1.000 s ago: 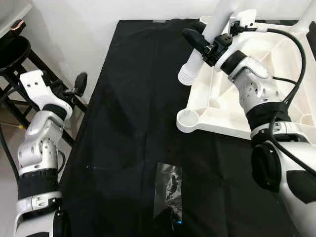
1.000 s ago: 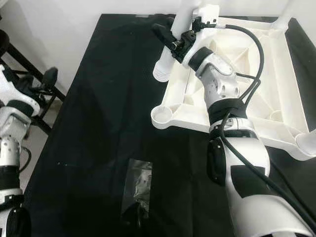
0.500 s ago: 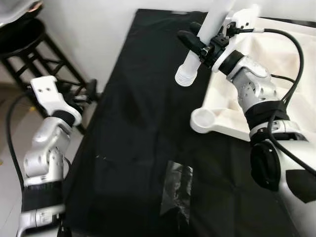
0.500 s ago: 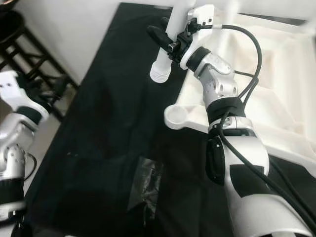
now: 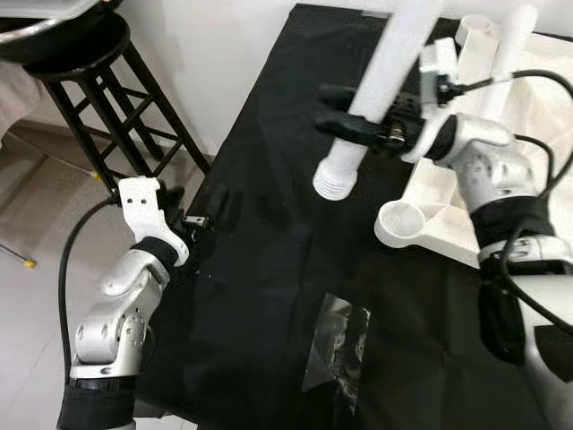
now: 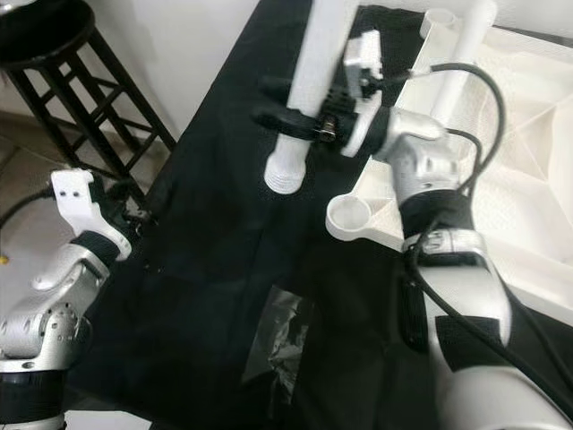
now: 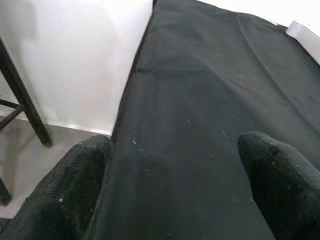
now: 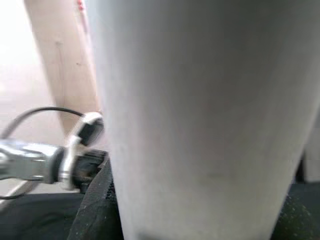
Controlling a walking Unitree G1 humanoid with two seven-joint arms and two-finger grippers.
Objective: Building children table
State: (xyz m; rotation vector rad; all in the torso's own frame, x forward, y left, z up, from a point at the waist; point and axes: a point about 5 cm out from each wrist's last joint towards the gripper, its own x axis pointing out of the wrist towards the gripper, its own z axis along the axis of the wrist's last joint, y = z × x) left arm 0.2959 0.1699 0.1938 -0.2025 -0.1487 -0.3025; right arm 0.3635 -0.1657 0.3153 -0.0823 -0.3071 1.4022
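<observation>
right gripper (image 5: 345,121) clamping smooth white tubular leg (image 5: 376,85), ribbed end

Right pincer (image 5: 345,121) clamped, left pincer (image 7: 175,190) agape

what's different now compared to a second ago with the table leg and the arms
The right end effector has carried the white leg off the upturned tabletop, out over the black cloth, grip unchanged. The left end effector has moved in over the cloth's edge, still open. The plastic bag stays put.
</observation>
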